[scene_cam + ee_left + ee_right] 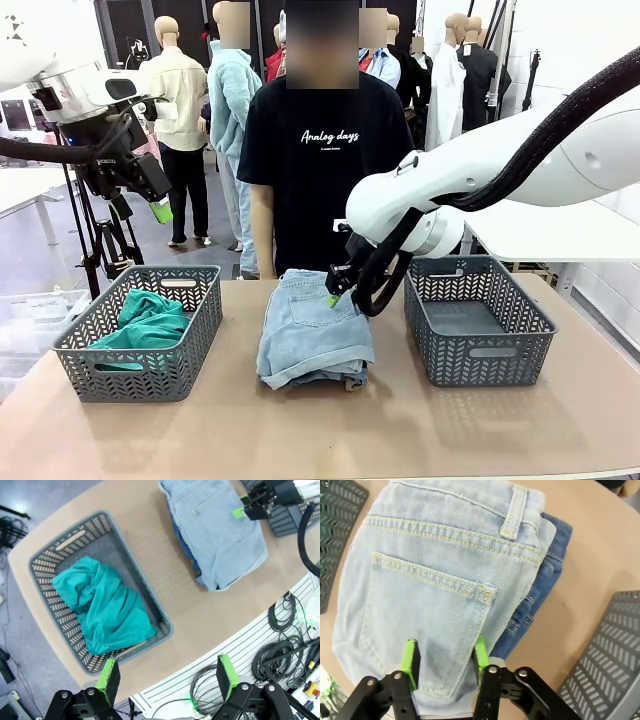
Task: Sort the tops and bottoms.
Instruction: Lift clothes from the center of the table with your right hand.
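- The pale shorts (310, 325) lie folded flat in the middle of the table (320, 440), back pocket up. They sit on the darker shorts (547, 575), whose edge juts out along one side. Stacked this way, both bottoms form one pile between the baskets.
- The right end effector (445, 652) is down on the side of the pile toward the right basket (485, 360). Its green pads stand partway apart, straddling a strip of pale denim on the lower part of the pocket. Whether they already pinch the cloth cannot be told. Coming in at an edge probably helps it catch the top pair alone.
- The left end effector (166, 677) hangs high above the left basket (45, 565), pads wide apart and empty, seemingly parked out of the way.
- The teal shirt (102, 607) sits crumpled in that basket, soft and loosely creased. The right basket holds nothing, so it looks meant for the bottoms.
- The denim looks stiff, with yellow seam stitching. Both baskets are grey plastic with slotted herringbone walls, and the table is matte tan board.
- A person (325, 170) stands at the far side, behind the pile.
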Available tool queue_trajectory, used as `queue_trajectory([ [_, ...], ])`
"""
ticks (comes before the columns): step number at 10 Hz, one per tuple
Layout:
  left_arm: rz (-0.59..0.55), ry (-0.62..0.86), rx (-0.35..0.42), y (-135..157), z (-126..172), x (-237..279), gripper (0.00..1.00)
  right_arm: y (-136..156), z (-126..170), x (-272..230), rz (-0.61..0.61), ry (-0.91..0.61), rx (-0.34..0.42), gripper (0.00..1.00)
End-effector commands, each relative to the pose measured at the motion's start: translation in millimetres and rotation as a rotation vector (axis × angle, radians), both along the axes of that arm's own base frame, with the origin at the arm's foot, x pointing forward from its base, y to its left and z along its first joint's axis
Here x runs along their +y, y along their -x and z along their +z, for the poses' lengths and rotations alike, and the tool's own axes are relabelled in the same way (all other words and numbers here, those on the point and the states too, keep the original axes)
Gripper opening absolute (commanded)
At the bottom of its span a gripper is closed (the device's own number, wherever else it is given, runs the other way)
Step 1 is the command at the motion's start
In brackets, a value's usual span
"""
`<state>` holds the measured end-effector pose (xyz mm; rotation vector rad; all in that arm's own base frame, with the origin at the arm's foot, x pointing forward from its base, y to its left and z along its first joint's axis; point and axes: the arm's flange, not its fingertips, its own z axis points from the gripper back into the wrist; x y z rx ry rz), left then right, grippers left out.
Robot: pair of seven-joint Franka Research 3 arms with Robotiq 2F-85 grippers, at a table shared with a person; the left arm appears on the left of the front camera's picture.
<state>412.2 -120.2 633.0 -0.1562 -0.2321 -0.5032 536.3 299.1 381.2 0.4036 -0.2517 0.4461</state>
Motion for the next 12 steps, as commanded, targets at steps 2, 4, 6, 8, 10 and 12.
queue_trajectory([
  [2, 0.013, 0.004, -0.004, 0, 1, 0, 1.00, -4, -1, 4, -0.002, 0.016, 0.045, 0.00],
  [4, 0.013, 0.004, -0.004, 0, 1, 0, 1.00, -4, -3, 4, 0.003, 0.020, 0.057, 0.00],
  [6, 0.013, 0.004, -0.004, 0, 1, 0, 1.00, 5, 17, 4, -0.006, 0.041, -0.035, 0.00],
  [8, 0.013, 0.004, -0.004, 0, 1, 0, 1.00, 29, 78, -1, -0.046, 0.081, -0.237, 0.00],
  [10, 0.013, 0.004, -0.004, 0, 1, 0, 1.00, 57, 149, -12, -0.093, 0.093, -0.456, 0.00],
  [12, 0.013, 0.004, -0.004, 0, 1, 0, 1.00, 80, 196, -11, -0.111, 0.104, -0.586, 0.00],
])
